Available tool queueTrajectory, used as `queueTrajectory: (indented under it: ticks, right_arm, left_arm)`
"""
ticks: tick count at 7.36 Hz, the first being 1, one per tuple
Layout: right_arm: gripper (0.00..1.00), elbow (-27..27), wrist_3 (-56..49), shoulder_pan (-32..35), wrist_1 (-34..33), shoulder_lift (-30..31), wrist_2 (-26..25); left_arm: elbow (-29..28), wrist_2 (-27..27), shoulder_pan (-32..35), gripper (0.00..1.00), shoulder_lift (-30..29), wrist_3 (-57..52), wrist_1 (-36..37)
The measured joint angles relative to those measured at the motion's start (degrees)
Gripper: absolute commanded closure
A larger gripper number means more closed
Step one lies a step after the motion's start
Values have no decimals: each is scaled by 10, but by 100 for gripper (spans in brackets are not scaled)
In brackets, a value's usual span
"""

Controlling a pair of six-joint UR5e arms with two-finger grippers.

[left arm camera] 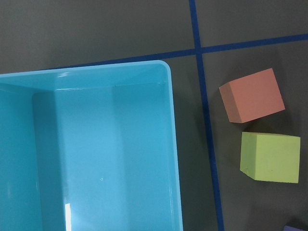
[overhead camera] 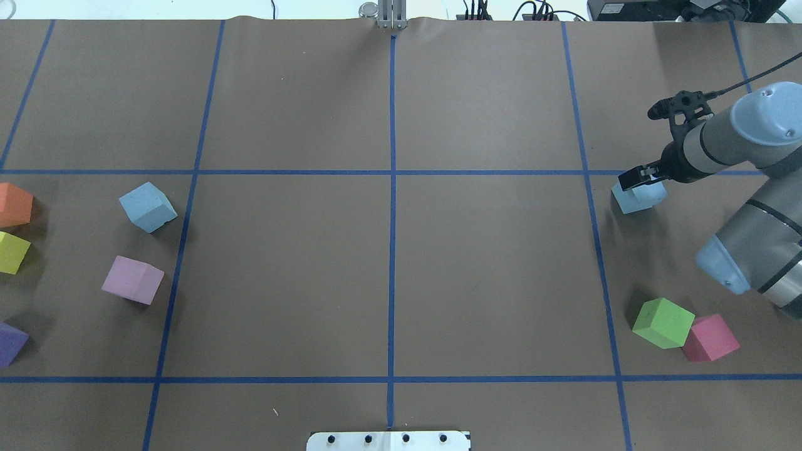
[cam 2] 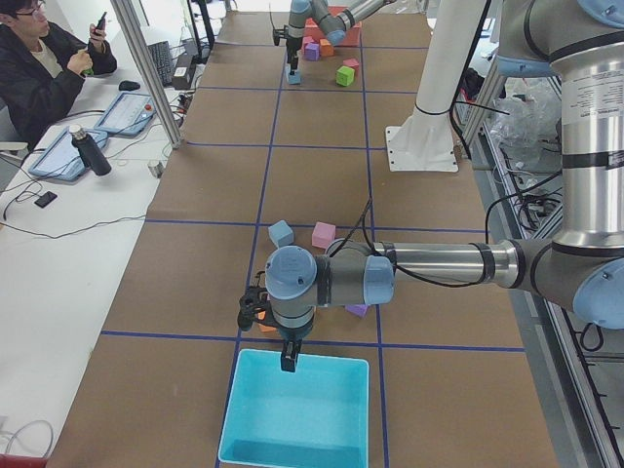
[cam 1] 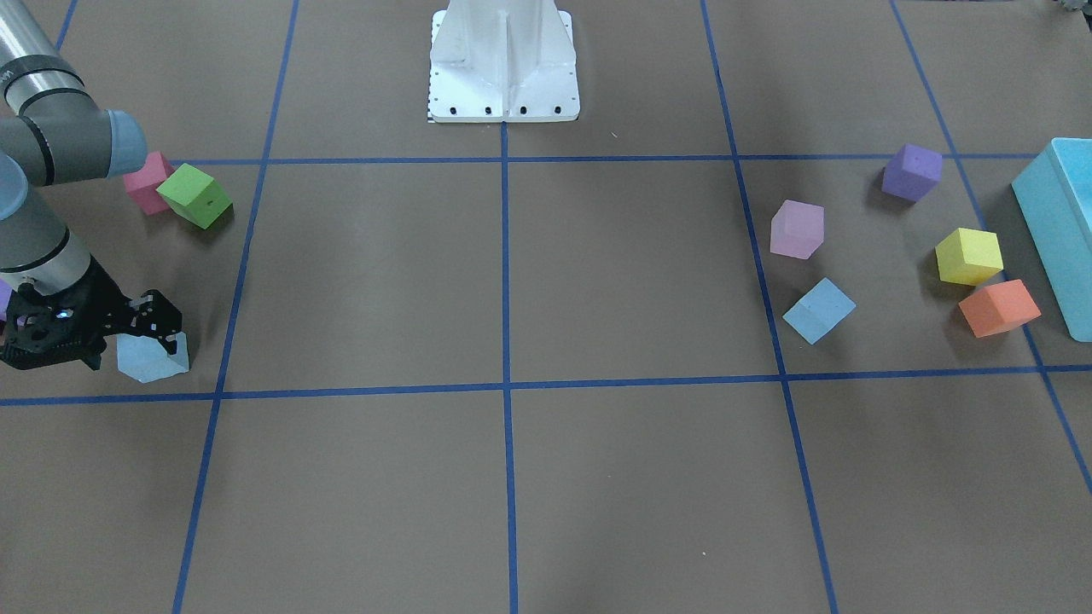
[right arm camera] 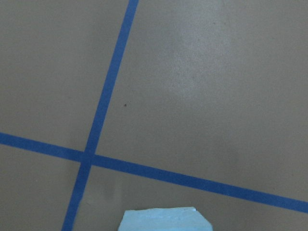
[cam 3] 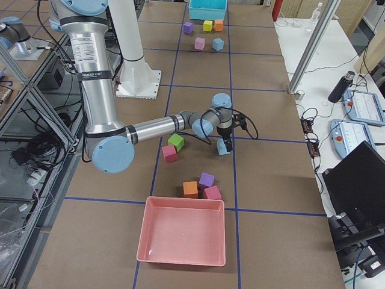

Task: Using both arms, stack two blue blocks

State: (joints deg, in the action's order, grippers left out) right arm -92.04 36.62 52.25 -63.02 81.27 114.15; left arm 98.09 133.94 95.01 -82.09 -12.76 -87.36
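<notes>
One blue block [cam 1: 153,358] lies at the table's right end, also in the overhead view [overhead camera: 639,197]. My right gripper [cam 1: 128,341] [overhead camera: 640,178] is straight over it with its jaws down on the block's sides. It is open around the block, which sits at table level. The block's top edge shows at the bottom of the right wrist view [right arm camera: 166,219]. The second blue block [cam 1: 819,311] [overhead camera: 148,207] lies free on the left side. My left gripper [cam 2: 288,359] hangs over the turquoise box [cam 2: 297,414]. I cannot tell whether it is open.
Green [overhead camera: 663,322] and pink-red [overhead camera: 710,338] cubes lie near the right arm. Pink [overhead camera: 133,280], orange [overhead camera: 14,205], yellow [overhead camera: 12,252] and purple [overhead camera: 11,343] cubes lie on the left. A pink tray [cam 3: 182,238] with several cubes by it is at the right end.
</notes>
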Motion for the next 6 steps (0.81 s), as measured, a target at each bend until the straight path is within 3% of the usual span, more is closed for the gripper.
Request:
queueTrajectory:
  ticks: [1, 2, 4, 6]
  right_arm:
    - [66, 0, -6, -7, 0, 7, -6]
    - [99, 1, -12, -11, 0, 13, -9]
    - [100, -7, -17, -14, -2, 12, -6]
    - [100, -50, -16, -18, -51, -17, 5]
  left_arm:
    - [0, 0, 0, 2, 0, 0, 0]
    - [0, 0, 0, 2, 0, 0, 0]
    - [0, 0, 0, 2, 0, 0, 0]
    - [0, 0, 0, 2, 1, 0, 1]
